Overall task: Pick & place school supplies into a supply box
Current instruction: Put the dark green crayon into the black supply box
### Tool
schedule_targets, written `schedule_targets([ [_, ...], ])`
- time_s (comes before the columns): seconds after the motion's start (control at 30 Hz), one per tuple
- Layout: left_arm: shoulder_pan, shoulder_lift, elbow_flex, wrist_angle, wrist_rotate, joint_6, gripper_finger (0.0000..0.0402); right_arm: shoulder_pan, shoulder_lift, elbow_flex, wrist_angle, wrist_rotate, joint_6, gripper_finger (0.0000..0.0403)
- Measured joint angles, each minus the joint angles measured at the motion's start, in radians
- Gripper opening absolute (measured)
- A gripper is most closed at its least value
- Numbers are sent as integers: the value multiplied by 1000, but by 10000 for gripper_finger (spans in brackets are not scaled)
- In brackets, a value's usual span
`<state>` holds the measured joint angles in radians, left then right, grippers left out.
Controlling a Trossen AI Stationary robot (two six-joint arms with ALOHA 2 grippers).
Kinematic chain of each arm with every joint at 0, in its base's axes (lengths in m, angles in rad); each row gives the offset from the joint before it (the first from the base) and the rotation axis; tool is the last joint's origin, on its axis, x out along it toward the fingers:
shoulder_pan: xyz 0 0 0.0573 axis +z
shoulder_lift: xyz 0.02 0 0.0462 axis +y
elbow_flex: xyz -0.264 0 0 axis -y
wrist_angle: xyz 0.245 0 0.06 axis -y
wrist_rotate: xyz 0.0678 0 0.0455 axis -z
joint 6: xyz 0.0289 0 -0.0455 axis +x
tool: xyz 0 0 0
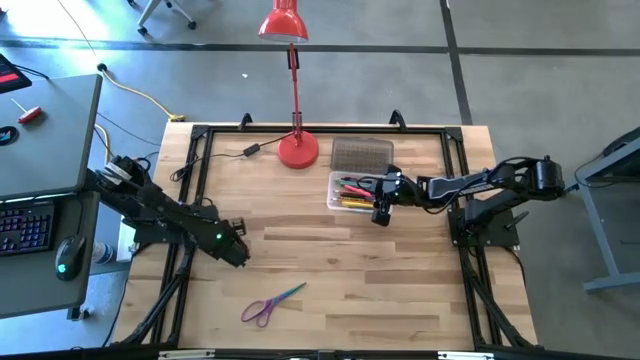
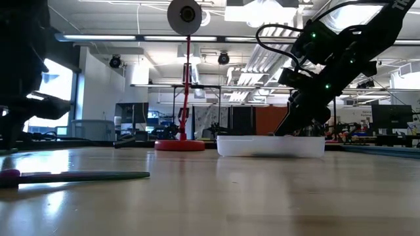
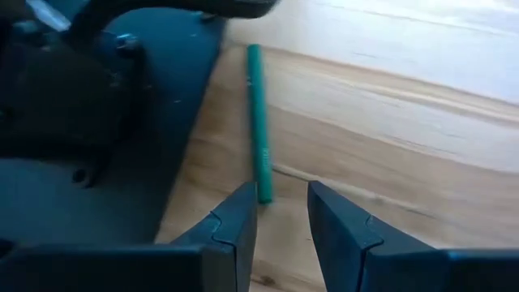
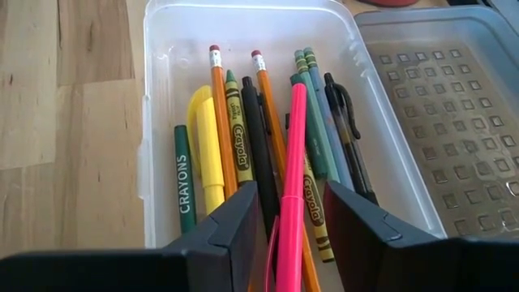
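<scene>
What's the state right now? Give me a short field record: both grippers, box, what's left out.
right gripper: over the box, pink pen loose below its open fingers
left gripper: open, low at the table's left edge, by a green pen
box: open, pens and crayons inside; lid lies beside it
left out: scissors on the table's near side

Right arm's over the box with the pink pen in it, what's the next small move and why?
Probably move the right end effector away. The pink pen already lies loose below its open fingers in the supply box, on top of the pencils and crayons. The left end effector waits near a green pen.
</scene>
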<state>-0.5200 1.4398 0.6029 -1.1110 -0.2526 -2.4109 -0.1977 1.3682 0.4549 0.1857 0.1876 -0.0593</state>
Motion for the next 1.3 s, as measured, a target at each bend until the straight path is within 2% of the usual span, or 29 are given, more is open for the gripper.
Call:
schedule_targets([
  [0.37,128,96,3,31,9,-2,140,0,0,0,0,0,0,122],
  [0.5,135,110,3,44,1,-2,135,0,0,0,0,0,0,122],
  [0.63,133,111,2,62,-18,18,106,0,0,0,0,0,0,122],
  [0.83,133,112,2,74,-40,45,41,0,0,0,0,0,0,122],
  [0.93,133,112,1,75,-55,53,26,0,0,0,0,0,0,122],
  [1.3,134,115,16,161,-159,230,58,0,0,0,0,0,0,122],
])
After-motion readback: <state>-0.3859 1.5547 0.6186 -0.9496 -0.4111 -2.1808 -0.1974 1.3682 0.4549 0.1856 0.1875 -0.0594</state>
